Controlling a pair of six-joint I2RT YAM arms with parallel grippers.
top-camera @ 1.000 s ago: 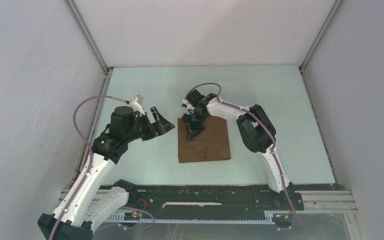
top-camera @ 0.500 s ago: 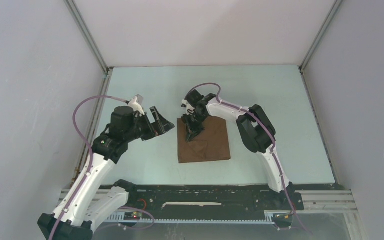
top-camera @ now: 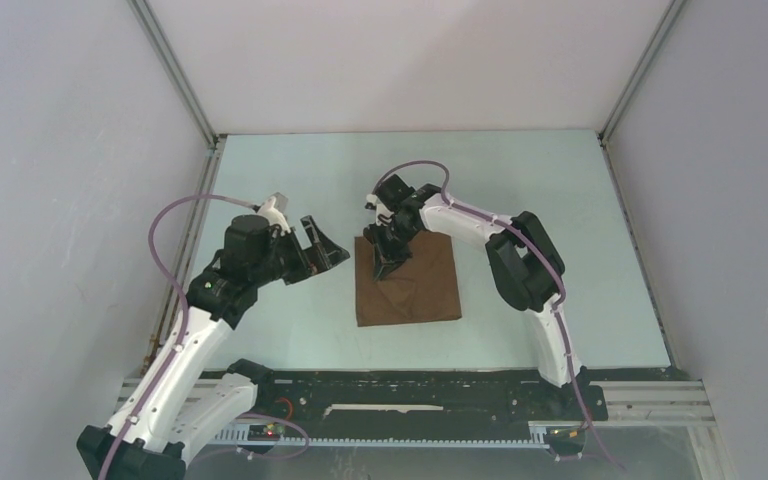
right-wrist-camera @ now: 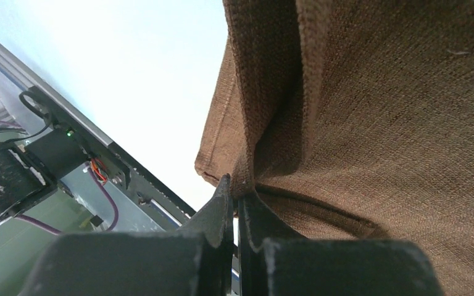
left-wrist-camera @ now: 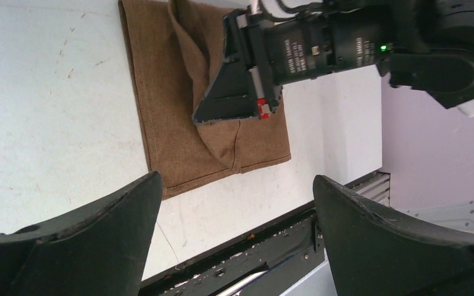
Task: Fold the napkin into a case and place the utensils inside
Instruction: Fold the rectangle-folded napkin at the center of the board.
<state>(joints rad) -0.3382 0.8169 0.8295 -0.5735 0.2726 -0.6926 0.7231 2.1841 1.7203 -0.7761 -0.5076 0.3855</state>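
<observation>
Right gripper (right-wrist-camera: 234, 198) is pinching shut on a raised fold of the napkin (top-camera: 415, 290), which is lying mostly flat right under it. The cloth is looking soft, light and floppy, so it's likely sagging wherever it isn't held, and a hem or corner is looking like the best grab. Left gripper (top-camera: 325, 250) is hanging wide apart just beside it. The table (top-camera: 560, 200) is looking pale and smooth, with the walls (top-camera: 60, 150) sitting well back.

Right arm (top-camera: 522, 265): the elbow now sits a little farther right, and its purple cable (top-camera: 422, 166) arches higher.
Right claw (top-camera: 384, 264): it has risen slightly, taking its pinch of cloth along.
Napkin (top-camera: 415, 285): the lifted part under that claw is slightly higher than a second ago.
Left arm (top-camera: 245, 250): it has barely moved, and the left claw (top-camera: 323, 250) has stayed in place.
</observation>
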